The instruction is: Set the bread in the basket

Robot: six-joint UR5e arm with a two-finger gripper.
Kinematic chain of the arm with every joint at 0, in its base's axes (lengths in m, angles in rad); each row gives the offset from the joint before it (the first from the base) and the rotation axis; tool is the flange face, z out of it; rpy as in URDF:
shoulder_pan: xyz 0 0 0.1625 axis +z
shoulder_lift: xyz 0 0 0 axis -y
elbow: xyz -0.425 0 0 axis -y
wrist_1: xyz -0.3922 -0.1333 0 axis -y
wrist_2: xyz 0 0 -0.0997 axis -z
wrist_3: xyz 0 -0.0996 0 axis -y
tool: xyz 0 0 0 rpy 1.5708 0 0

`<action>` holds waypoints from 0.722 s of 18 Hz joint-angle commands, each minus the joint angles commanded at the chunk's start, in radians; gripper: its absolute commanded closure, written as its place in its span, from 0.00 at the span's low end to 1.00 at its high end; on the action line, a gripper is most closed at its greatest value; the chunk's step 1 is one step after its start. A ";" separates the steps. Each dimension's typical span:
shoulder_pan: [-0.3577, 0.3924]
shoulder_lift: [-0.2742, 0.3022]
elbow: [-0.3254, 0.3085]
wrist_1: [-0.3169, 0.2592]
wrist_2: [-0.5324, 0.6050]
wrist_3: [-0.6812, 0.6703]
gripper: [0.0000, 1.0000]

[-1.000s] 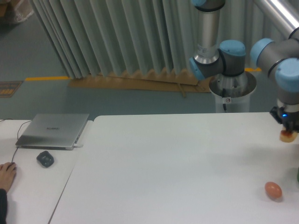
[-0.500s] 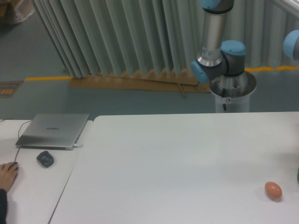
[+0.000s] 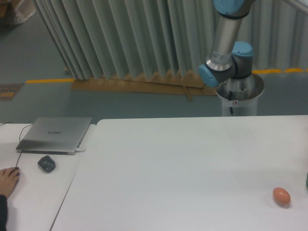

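The bread is out of view. The gripper is out of view too, past the right edge of the picture. Only the arm's base and lower links [image 3: 226, 62] show at the back right, behind the white table [image 3: 183, 163]. The basket is not in view. A smooth reddish-orange egg-shaped object [image 3: 281, 196] lies on the table near the right front.
A closed grey laptop [image 3: 55, 134] and a dark mouse [image 3: 46, 164] sit on the left table. A person's hand [image 3: 7, 180] rests at the far left edge. A dark object [image 3: 306, 180] peeks in at the right edge.
One second ago the gripper held the bread at the right edge above the table. It has since moved out of the picture to the right with the bread, and the arm's links swung up and away.
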 joint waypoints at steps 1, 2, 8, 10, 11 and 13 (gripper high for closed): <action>0.000 0.002 0.000 0.002 -0.002 0.002 0.00; 0.002 0.002 0.000 0.002 -0.002 0.002 0.00; 0.002 0.003 0.003 0.003 -0.003 -0.006 0.00; 0.002 0.002 0.005 0.003 -0.003 -0.003 0.00; 0.002 0.002 0.005 0.008 -0.002 -0.003 0.00; 0.002 0.000 0.008 0.009 -0.003 -0.002 0.00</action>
